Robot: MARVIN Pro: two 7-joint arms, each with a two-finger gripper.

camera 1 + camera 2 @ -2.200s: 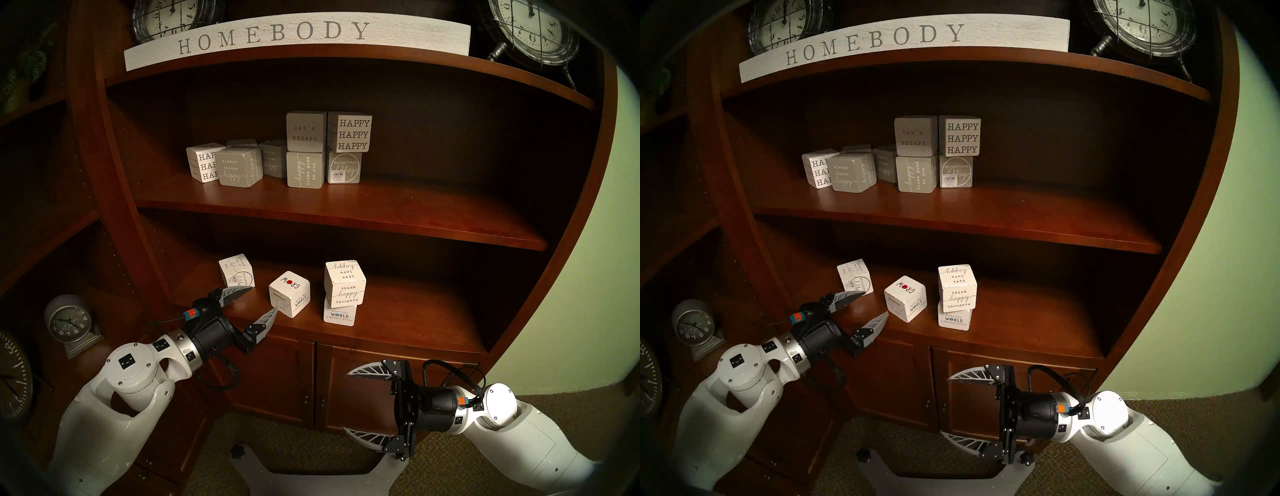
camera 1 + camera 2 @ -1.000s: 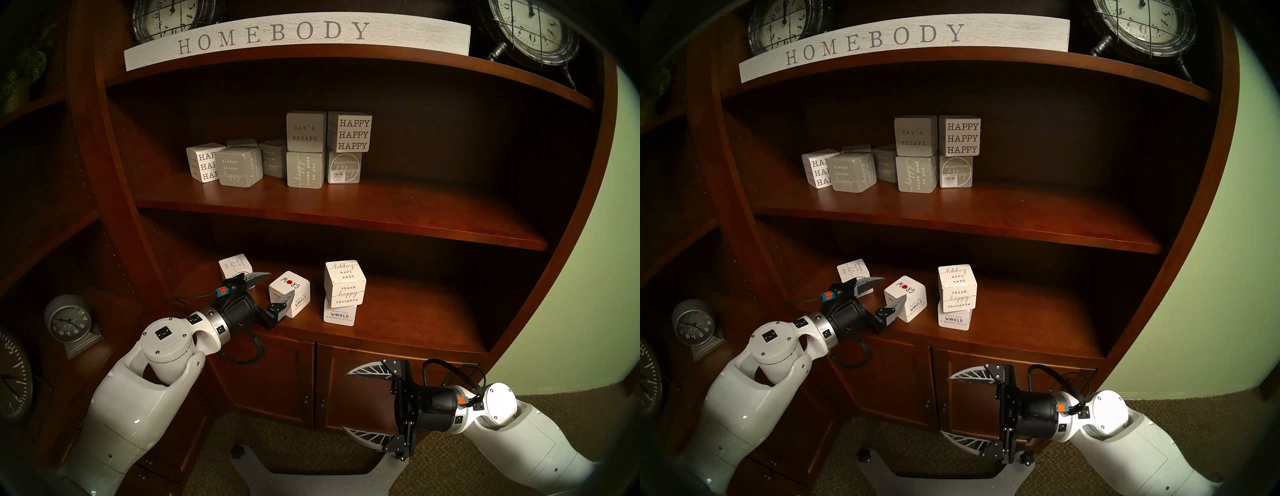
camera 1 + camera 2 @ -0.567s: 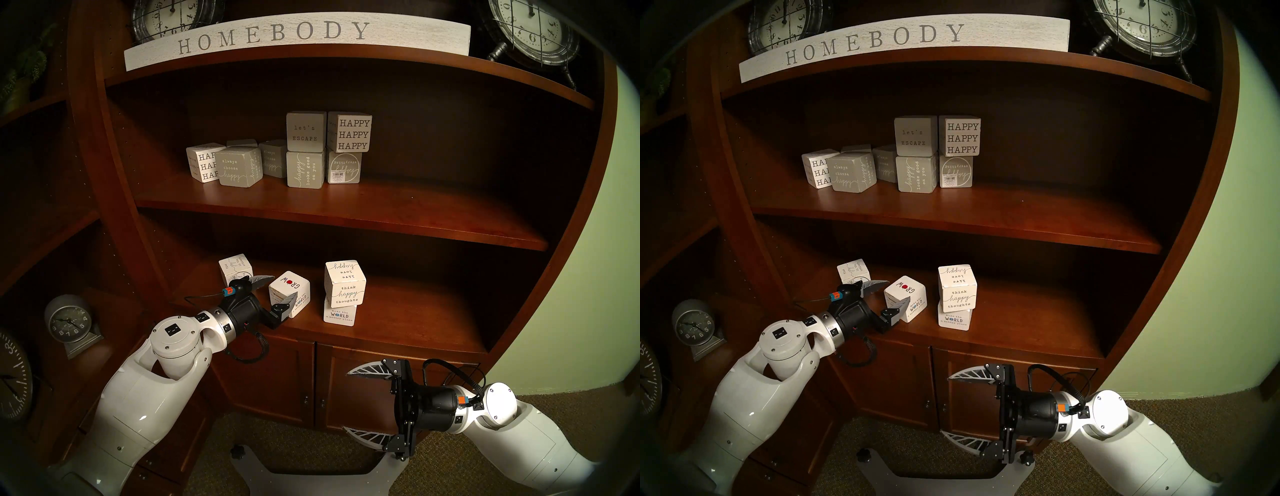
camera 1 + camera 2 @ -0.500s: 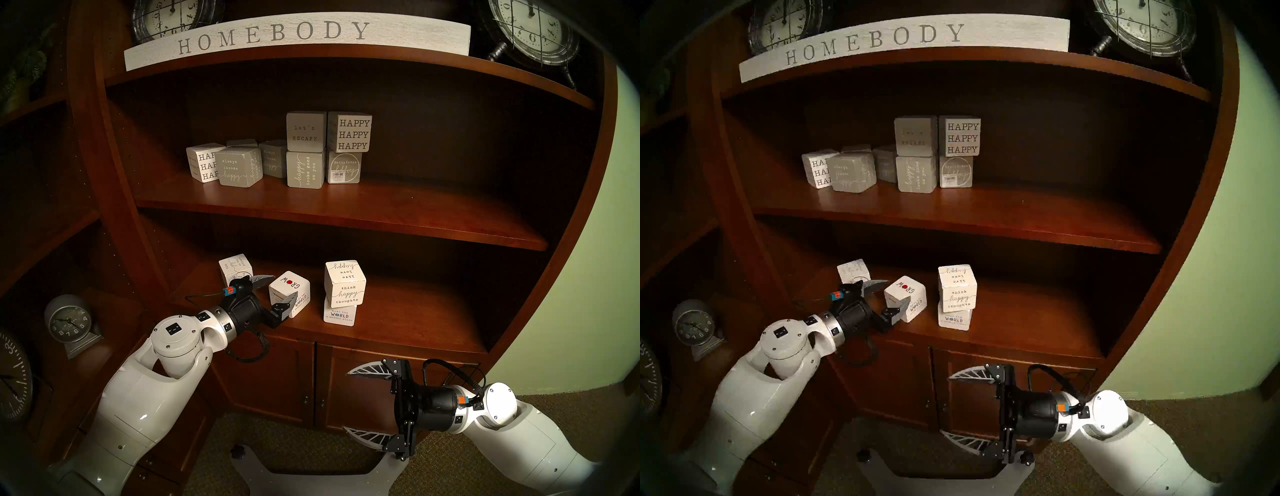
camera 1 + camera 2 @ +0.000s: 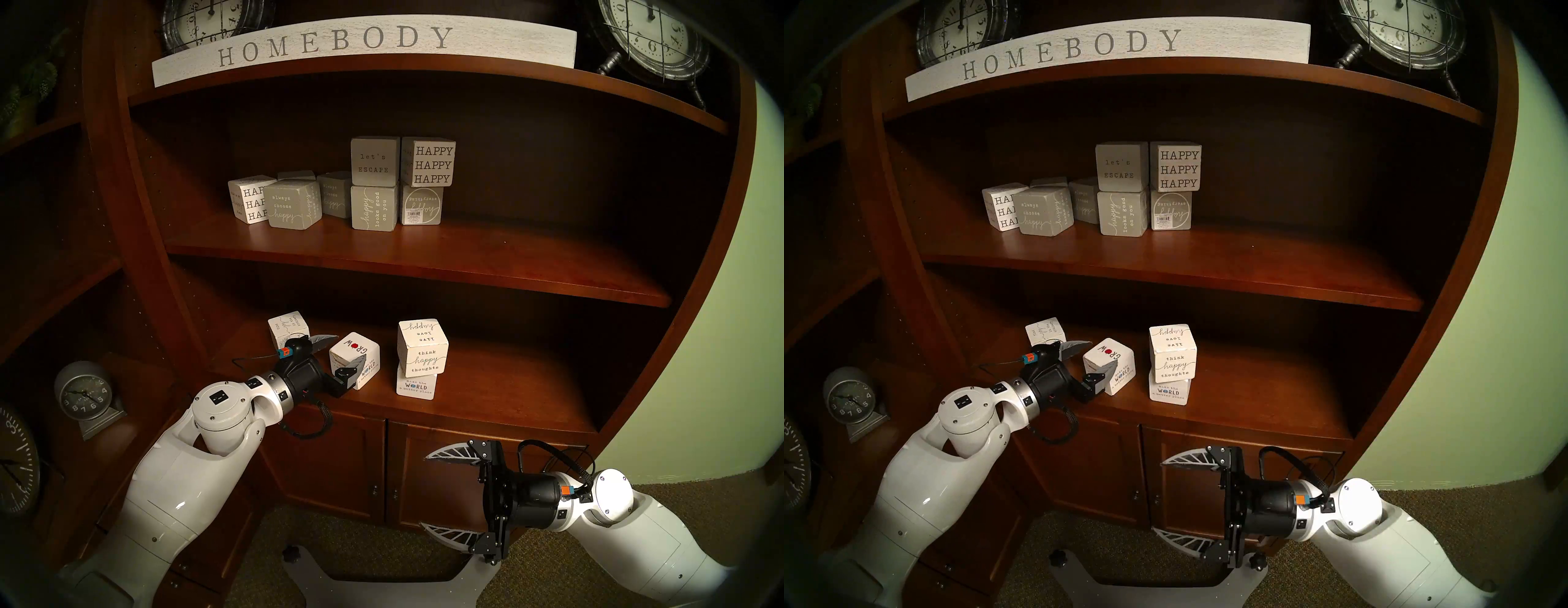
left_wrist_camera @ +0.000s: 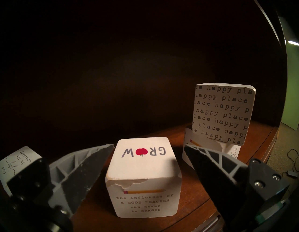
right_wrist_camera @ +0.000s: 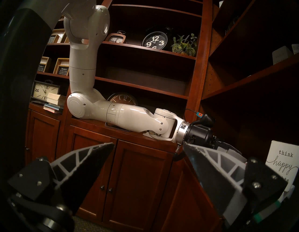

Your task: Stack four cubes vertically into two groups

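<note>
On the lower shelf (image 5: 488, 382) a white "GROW" cube (image 5: 356, 358) (image 5: 1110, 365) (image 6: 142, 175) sits turned corner-forward. My left gripper (image 5: 351, 348) (image 5: 1102, 355) (image 6: 149, 145) is open, one finger on each side of it with small gaps. Behind that gripper, at the far left, stands a white cube with a barcode (image 5: 288, 329) (image 6: 21, 155). To the right, the "think happy thoughts" cube (image 5: 422, 348) (image 6: 221, 113) (image 7: 281, 162) rests on a "make the WORLD" cube (image 5: 416, 386). My right gripper (image 5: 424, 492) (image 7: 148, 143) hangs open and empty below the shelf.
The shelf board above (image 5: 424, 271) roofs the lower bay and carries several grey and white blocks (image 5: 373, 191). The bookcase's left side wall (image 5: 191, 331) is close to my left wrist. Cabinet doors (image 5: 382, 467) stand behind my right gripper. Small clock (image 5: 80, 395) at left.
My left gripper has pushed forward and right into the shelf bay until its open fingers flank the "GROW" cube. The cubes and the right arm have not moved.
</note>
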